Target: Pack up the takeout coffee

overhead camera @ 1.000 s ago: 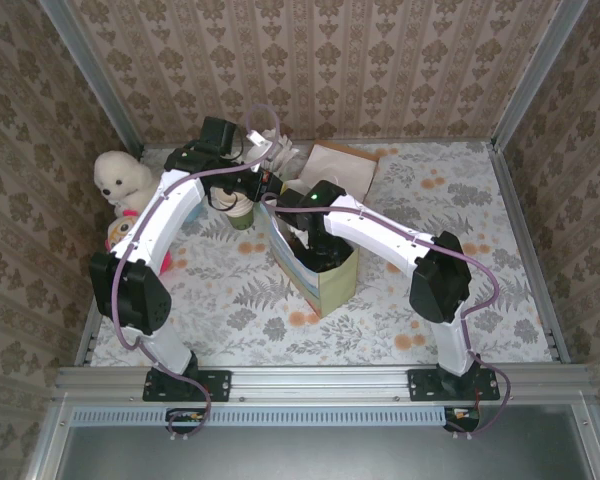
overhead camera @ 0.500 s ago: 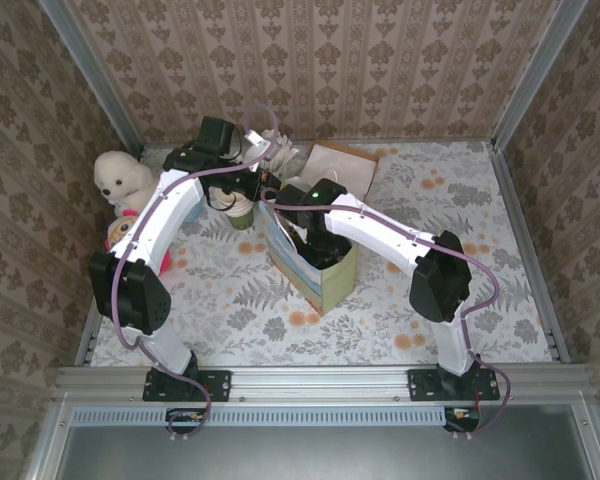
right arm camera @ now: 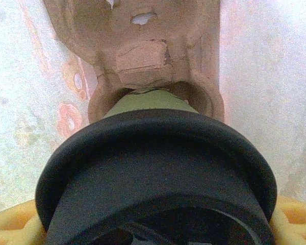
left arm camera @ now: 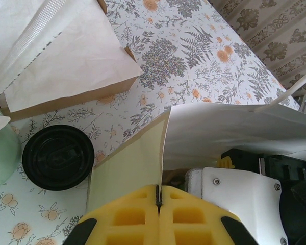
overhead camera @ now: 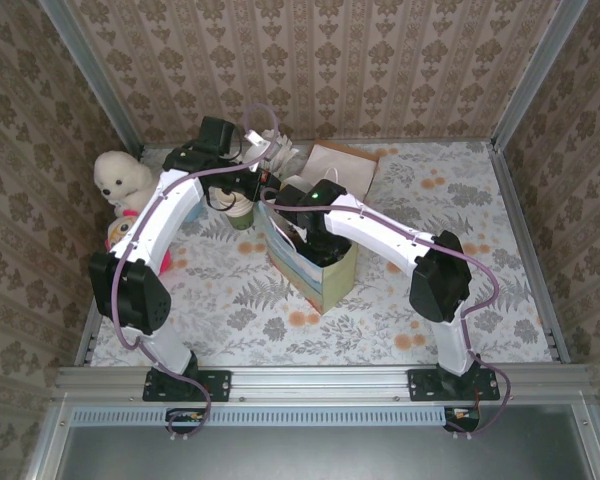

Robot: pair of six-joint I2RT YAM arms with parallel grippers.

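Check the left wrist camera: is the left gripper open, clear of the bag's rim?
No; the left gripper is shut, its yellow fingers pinching the paper bag by its top edge.

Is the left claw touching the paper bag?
Touching. The left wrist view shows the left claw shut on the paper bag, whose top edge runs straight in between its closed jaws.

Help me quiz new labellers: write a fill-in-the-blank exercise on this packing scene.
1. The pincer shut on the paper bag's edge belongs to the ____ arm.
2. The right pincer holds the takeout coffee inside the ____.
3. The coffee's lid is coloured ____.
Missing words: left; bag; black.
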